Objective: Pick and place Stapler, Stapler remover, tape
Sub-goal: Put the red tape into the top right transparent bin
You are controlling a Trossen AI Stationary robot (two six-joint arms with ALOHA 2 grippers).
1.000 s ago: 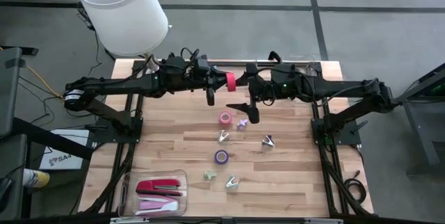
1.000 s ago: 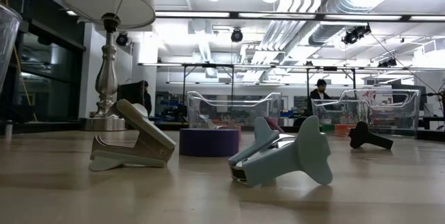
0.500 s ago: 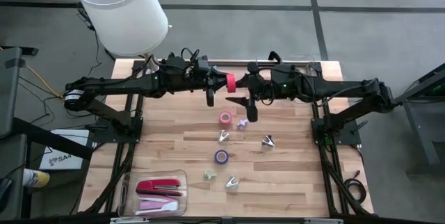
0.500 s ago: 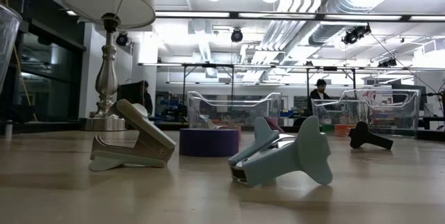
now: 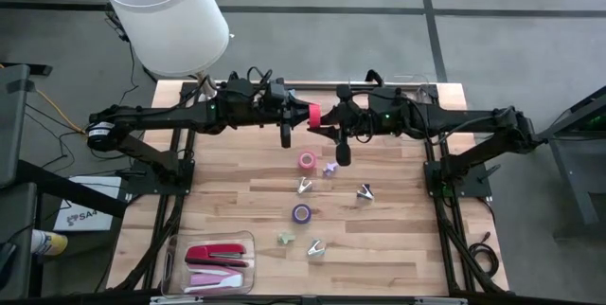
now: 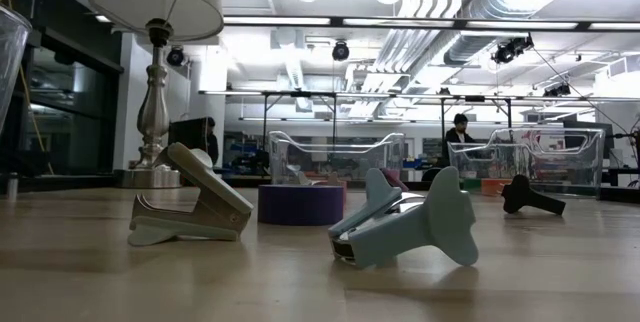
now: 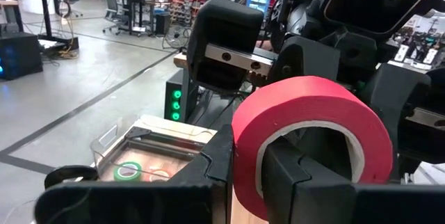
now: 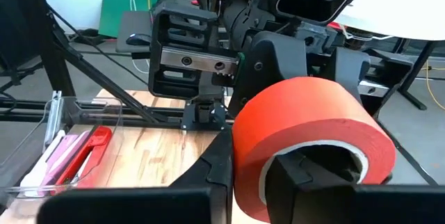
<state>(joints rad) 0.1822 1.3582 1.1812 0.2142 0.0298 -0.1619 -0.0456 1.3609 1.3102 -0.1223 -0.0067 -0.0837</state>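
A red-orange tape roll point(image 5: 313, 113) hangs above the far middle of the table, between my two grippers. My left gripper point(image 5: 303, 114) reaches it from the left and my right gripper point(image 5: 325, 121) from the right; both are shut on it. A pink tape roll point(image 5: 307, 160) and a purple tape roll point(image 5: 301, 213) lie flat on the table. Several small claw-shaped staple removers point(image 5: 304, 186) lie around them. Staplers point(image 5: 216, 253) lie in a clear tray point(image 5: 170, 267) at the near left. Neither gripper shows in the low view. My left gripper pinches the roll's wall point(image 7: 245, 156) with one finger point(image 7: 300, 177) inside the ring and one point(image 7: 214, 163) outside. It comes level from the table's left. The roll stands on edge, lifted clear of the table. My right gripper pinches the roll's wall point(image 8: 245, 160) with one finger point(image 8: 306, 177) inside the ring and the other point(image 8: 213, 163) outside. It comes level from the table's right, facing the left gripper.
A white lamp point(image 5: 166, 11) stands at the far left corner. A clear bin point(image 7: 149, 156) with a green tape roll point(image 7: 127, 170) stands at the far right. In the low view, removers point(image 6: 190, 207) point(image 6: 410, 224) and the purple roll point(image 6: 300, 204) lie near the front.
My right gripper has shut: its fingers stood wide apart around the red-orange roll a second ago and now close on the roll's wall. The left gripper and the roll have kept still.
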